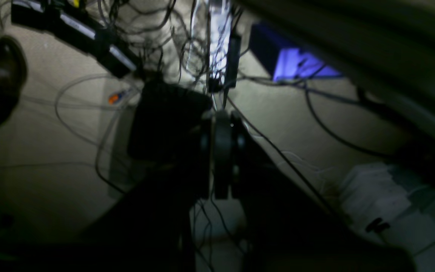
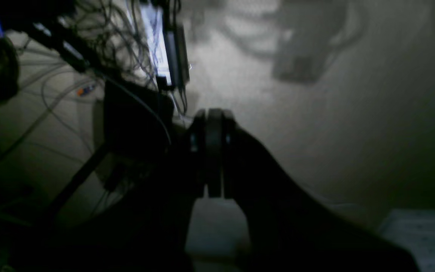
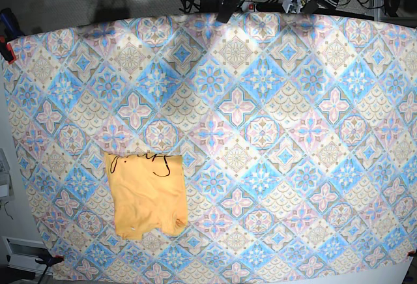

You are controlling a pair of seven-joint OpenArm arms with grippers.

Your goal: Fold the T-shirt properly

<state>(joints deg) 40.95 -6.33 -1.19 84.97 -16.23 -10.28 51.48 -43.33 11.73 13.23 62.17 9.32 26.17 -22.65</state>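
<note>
- Both arms are hanging clear of the work area right now. The left gripper is sitting with its dark jaws pressed together on nothing, pointing at a pale floor covered in tangled black cables.
- The right gripper is doing the same: jaws pinched closed, empty, aimed at bare floor and the same cable mess.
- Both grippers' tips are showing up at the top edge of the base view, so they're well apart from the blue-and-pink patterned tablecloth.
- The pale yellow-orange short-sleeved cloth T-shirt is lying on that tablecloth, toward its near-left corner in the base view, which is the right arm's side.
- It's looking like a compact rough rectangle already, with the thin black squiggle mark along its far edge and a bit of bunching at the near edge.
- My read: the fold is looking basically finished, so the thing to do well now is leaving the shirt alone and keeping both arms away from the tablecloth, since any brush would be undoing the stack.
- If tidying were needed, I'm guessing the rumpled near edge would be the spot.
</note>
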